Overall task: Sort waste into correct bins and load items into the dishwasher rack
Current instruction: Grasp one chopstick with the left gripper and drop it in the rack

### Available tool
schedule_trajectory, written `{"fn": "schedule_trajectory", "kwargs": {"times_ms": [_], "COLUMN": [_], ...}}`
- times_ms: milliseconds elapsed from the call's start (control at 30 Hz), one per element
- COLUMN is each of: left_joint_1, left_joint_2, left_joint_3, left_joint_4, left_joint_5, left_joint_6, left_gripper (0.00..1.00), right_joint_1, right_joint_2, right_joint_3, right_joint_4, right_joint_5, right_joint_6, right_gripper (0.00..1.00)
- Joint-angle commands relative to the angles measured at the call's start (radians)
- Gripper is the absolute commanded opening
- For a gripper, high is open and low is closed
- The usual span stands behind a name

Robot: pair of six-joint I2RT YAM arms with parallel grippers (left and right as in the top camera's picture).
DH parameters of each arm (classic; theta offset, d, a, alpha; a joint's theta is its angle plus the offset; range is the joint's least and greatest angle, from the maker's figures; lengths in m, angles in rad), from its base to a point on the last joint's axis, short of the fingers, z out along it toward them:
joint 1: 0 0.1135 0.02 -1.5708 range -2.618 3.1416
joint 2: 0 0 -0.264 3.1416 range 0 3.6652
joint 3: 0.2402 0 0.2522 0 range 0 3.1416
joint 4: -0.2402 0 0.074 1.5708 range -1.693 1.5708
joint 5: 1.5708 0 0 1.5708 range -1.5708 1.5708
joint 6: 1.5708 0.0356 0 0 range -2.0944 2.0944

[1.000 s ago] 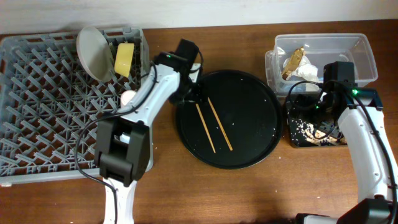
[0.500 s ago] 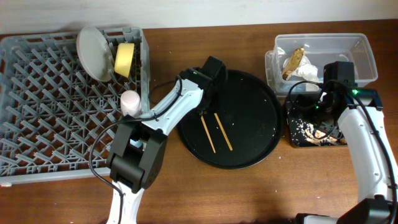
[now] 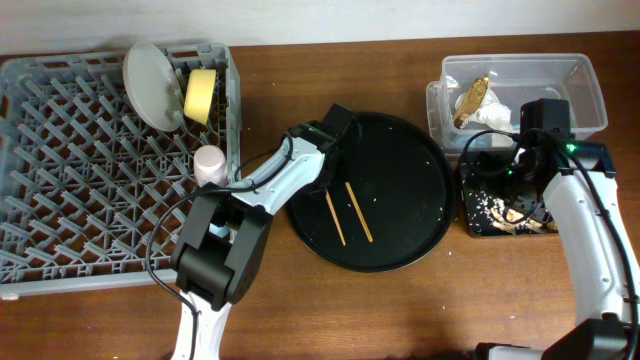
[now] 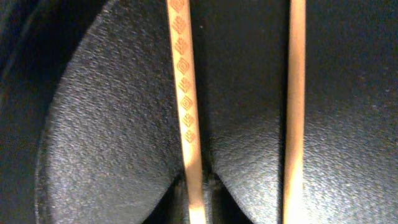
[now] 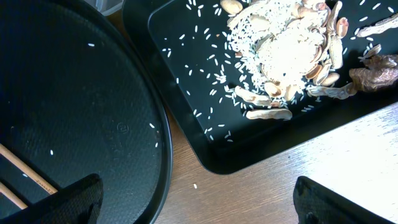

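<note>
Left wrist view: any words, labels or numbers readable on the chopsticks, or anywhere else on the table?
No readable text in any view.
Chopstick: only a row of stamped diamond marks, no letters.
Round black tray: one small moulded mark, too small to read.

Two chopsticks (image 3: 348, 212) are lying side by side on the round tray (image 3: 400, 150) under the left gripper (image 3: 326, 172); the rack (image 3: 60, 150) is sitting left of it, the tub (image 3: 590, 95) and small tray (image 3: 470, 215) right.
</note>
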Motion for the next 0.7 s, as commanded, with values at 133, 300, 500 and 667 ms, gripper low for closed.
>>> {"fn": "schedule_trajectory", "kwargs": {"times_ms": [133, 300, 500, 667], "left_joint_1": [0.0, 0.004, 0.051, 0.166], "left_joint_2": [0.0, -0.102, -0.326, -0.529], "left_joint_3": [-0.012, 0.035, 0.042, 0.042], "left_joint_4": [0.004, -0.002, -0.104, -0.272], "left_joint_5": [0.003, -0.001, -0.124, -0.126], "left_joint_6": [0.025, 0.242, 0.399, 0.503], "left_gripper": [0.01, 0.01, 0.01, 0.01], "right_joint_1": [-0.004, -0.004, -0.004, -0.004], "right_joint_2": [-0.008, -0.008, -0.008, -0.007], "right_joint_3": [-0.005, -0.005, -0.005, -0.005], "right_joint_4": [0.0, 0.0, 0.0, 0.0], "right_joint_5": [0.012, 0.012, 0.012, 0.012], "right_joint_6": [0.009, 0.009, 0.009, 0.008], "right_gripper": [0.98, 0.98, 0.98, 0.98]}}
